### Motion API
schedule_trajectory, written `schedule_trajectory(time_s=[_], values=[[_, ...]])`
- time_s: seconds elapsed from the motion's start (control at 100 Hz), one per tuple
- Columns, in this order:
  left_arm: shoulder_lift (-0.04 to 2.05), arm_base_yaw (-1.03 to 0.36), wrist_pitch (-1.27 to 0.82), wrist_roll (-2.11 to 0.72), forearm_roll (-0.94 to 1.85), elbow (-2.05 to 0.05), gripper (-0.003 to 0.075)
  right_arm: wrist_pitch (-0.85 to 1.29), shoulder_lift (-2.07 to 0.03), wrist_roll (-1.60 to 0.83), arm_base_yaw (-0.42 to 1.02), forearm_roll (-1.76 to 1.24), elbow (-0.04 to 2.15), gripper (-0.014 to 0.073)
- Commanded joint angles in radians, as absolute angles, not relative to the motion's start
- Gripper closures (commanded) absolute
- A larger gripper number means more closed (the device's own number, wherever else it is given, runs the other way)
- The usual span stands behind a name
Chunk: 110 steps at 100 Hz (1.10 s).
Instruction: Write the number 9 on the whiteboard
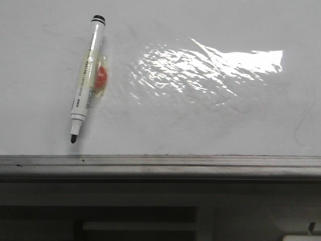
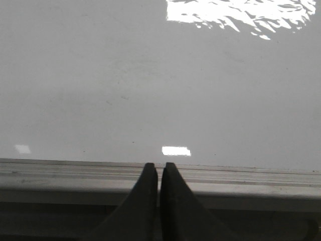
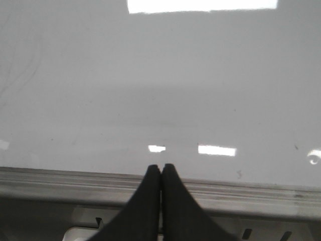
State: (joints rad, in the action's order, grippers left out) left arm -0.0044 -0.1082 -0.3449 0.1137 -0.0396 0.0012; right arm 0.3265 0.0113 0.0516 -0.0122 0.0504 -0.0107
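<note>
The whiteboard is glossy, wrinkled and bare of writing; a marker lies on it. Both the left tool and the right tool are pressed closed, empty.

We see the whiteboard as glossy white, its shiny film wrinkled where the light glares, with faint grey smudges dulling the sheen elsewhere. Its edge rail looks like brushed grey metal, ridged lengthwise, scuffed and flecked with dark specks. The marker has a smooth white plastic barrel with printed lettering, a black plastic end and a dark matt tip. Beside it we see clear, crinkled glossy tape over a smooth orange-red piece. In both wrist views the left gripper and right gripper have matt black jaws, smooth like rubber or plastic.
</note>
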Motion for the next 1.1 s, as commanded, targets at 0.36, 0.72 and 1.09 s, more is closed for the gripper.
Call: schedule_trajectory(time_s=[0.36, 0.72, 1.09], values=[[-0.032, -0.107, -0.297, 0.120, -0.045, 0.020, 0.0741, 0.310, 0.028, 0.047, -0.021, 0.053, -0.038, 0.0661], [-0.032, -0.107, -0.214, 0.120, -0.084, 0.020, 0.0741, 0.301, 0.028, 0.047, -0.021, 0.053, -0.038, 0.0661], [-0.032, -0.107, -0.159, 0.120, -0.086, 0.020, 0.0741, 0.227, 0.026, 0.047, -0.021, 0.053, -0.038, 0.0661]])
